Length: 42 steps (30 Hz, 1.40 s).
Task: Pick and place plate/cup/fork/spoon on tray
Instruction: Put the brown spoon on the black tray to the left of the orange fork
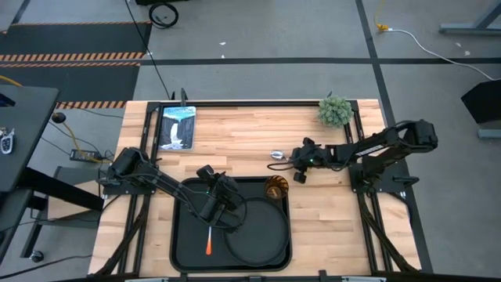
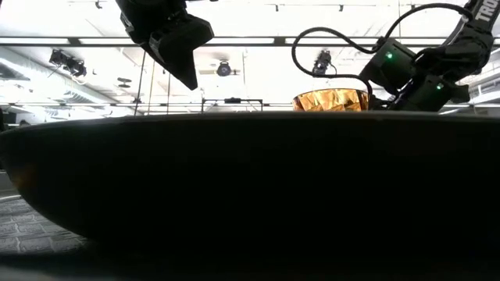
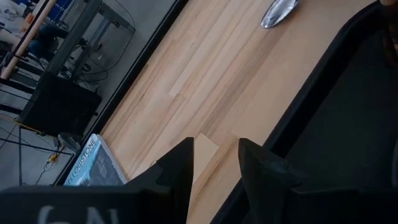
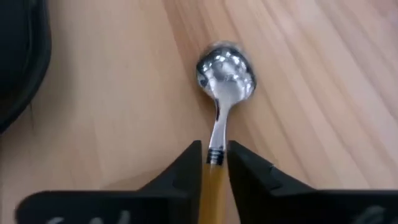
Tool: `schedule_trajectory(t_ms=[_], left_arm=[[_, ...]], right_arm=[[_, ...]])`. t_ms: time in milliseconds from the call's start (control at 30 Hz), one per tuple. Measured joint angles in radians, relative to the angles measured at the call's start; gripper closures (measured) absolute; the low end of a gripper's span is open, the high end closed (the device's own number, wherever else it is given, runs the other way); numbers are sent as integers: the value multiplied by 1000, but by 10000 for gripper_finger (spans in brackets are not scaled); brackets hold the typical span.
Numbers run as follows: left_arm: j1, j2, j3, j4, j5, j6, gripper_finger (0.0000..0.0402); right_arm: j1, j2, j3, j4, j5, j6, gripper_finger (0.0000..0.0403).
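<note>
1 spoon (image 4: pixel 222 93) handle between right gripper (image 4: pixel 214 163) fingers.

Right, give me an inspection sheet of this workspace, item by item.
Surface: wooden table.
Job's things: tray holds plate, fork and cup; spoon lies on the wood outside the tray.
Clutter: book and small plant at the far edge.
Grippers: left gripper open, empty, above the tray; right gripper has its jaws either side of the spoon's handle.
Cables: several on the floor.
Surroundings: workshop floor with striped tape.
</note>
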<state>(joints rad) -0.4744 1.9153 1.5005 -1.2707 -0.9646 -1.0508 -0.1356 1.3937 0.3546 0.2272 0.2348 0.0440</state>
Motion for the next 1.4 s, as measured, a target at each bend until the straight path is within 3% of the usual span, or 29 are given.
schedule_trajectory(t_ms=[133, 333, 733, 867, 1100, 1400], left_arm=[[0, 0, 0, 0, 0, 0, 267], [0, 0, 0, 1, 0, 7, 267], [0, 0, 0, 12, 0, 16, 267], [0, 0, 0, 11, 0, 16, 267], [0, 0, 0, 12, 0, 16, 267], [0, 0, 0, 11, 0, 18, 267]], right_arm=[[0, -5, 0, 47, 26, -23, 295], [-1, 5, 0, 97, 22, -55, 289], [-49, 207, 4, 275, -28, -38, 284], [-59, 218, 5, 277, -33, -21, 300], [-61, 171, 1, 238, -19, -52, 375], [-63, 40, 0, 158, 37, -86, 370]])
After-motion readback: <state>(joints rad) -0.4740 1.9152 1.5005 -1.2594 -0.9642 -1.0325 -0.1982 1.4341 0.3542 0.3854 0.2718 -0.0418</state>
